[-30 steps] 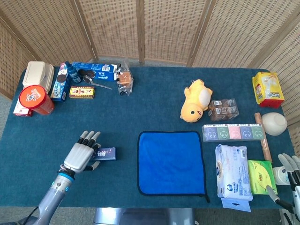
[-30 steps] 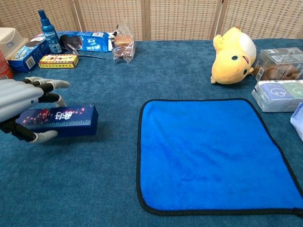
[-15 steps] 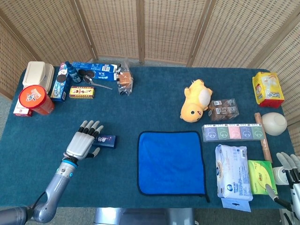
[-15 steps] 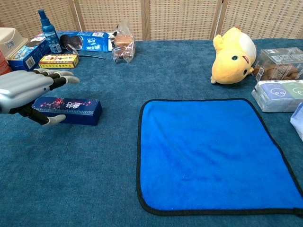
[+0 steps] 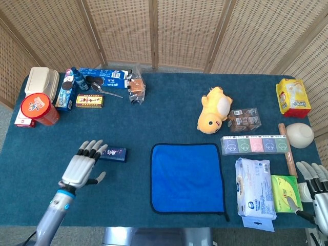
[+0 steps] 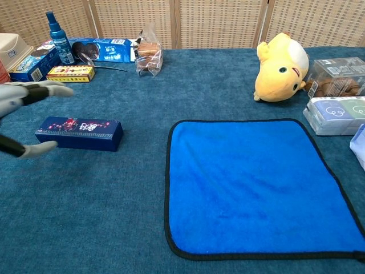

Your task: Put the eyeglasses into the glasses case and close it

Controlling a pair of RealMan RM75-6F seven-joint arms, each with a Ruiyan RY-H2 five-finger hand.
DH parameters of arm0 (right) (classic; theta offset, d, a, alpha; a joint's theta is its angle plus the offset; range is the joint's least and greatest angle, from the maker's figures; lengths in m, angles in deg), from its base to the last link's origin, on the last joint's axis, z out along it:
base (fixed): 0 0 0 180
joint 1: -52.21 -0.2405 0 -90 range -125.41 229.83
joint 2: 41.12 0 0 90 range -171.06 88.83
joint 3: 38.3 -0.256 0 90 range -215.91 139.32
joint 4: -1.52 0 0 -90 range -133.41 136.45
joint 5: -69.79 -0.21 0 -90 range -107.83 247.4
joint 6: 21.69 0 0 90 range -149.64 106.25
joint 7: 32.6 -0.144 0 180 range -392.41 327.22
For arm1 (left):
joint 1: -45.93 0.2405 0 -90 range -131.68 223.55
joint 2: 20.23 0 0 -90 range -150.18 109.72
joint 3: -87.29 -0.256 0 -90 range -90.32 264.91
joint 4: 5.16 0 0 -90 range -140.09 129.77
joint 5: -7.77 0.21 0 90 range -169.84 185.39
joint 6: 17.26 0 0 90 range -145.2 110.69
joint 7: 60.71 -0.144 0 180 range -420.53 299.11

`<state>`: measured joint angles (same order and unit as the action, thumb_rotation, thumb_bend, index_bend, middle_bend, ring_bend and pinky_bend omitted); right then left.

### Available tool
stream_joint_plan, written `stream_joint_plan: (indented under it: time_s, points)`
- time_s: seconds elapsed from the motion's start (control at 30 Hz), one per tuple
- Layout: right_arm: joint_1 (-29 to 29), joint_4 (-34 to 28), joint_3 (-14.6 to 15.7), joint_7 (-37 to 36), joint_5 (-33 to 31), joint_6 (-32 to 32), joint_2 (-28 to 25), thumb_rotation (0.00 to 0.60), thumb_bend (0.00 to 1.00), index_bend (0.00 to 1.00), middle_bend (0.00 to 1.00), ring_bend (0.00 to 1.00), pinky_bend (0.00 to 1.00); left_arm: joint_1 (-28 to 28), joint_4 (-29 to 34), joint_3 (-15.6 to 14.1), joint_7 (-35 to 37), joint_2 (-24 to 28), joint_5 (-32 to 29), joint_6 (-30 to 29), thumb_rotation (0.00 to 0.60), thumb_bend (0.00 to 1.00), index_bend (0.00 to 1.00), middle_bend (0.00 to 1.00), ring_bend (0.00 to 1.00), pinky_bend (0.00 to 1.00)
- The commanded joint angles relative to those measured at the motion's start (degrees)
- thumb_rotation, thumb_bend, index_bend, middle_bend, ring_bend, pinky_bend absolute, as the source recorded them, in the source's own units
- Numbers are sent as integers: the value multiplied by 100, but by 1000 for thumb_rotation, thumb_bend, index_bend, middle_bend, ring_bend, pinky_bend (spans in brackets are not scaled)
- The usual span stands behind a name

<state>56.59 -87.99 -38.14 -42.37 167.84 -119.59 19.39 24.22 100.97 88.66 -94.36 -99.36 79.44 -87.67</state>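
A dark blue oblong glasses case (image 5: 114,154) (image 6: 78,133) with a floral print lies shut and flat on the teal table, left of the blue cloth. My left hand (image 5: 82,165) (image 6: 28,92) hovers just left of it with fingers spread, holding nothing; its fingertips stay near the case's left end. My right hand (image 5: 312,179) shows at the table's near right corner, fingers apart, and seems to hold nothing. I see no eyeglasses in either view.
A blue cloth (image 5: 187,177) (image 6: 256,182) lies at centre front. A yellow plush (image 5: 215,108) (image 6: 280,67) and packaged goods (image 5: 254,193) fill the right side. Snack boxes, a spray bottle (image 5: 77,78) and a red tub (image 5: 37,108) crowd the back left.
My left hand has let go of the case, which now lies flat on the table, and has risen a little. My right hand has shifted slightly.
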Motion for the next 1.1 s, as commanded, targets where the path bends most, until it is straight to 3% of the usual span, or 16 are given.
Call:
stream_joint_plan:
  time_s: [0.03, 0.27, 0.5, 0.8, 1.1]
  points:
    - [-119, -80, -20, 136, 8, 172, -9, 600, 280, 60, 93, 0, 100, 540, 478, -491, 369, 452, 521, -616, 421, 308, 0, 0, 0, 0]
    - [-382, -196, -96, 452, -110, 599, 52, 600, 282, 65, 92, 0, 94, 1390, 643, -1167, 1089, 947, 1430, -1589, 415, 309, 0, 0, 0, 0]
    - [-586, -300, -178, 959, -301, 962, 174, 600, 280, 65, 91, 0, 89, 2170, 394, -1526, 1574, 1193, 1947, -2488, 415, 308, 7, 0, 0, 0]
    - [-713, -331, -176, 1210, -395, 1165, 343, 600, 281, 70, 91, 0, 85, 2788, 100, -1551, 2033, 1399, 2327, -3240, 419, 308, 17, 0, 0, 0]
    - [-844, -421, -182, 1369, -360, 1267, 430, 600, 281, 71, 91, 0, 83, 2967, 70, -1328, 2342, 1564, 2195, -3275, 421, 307, 18, 0, 0, 0]
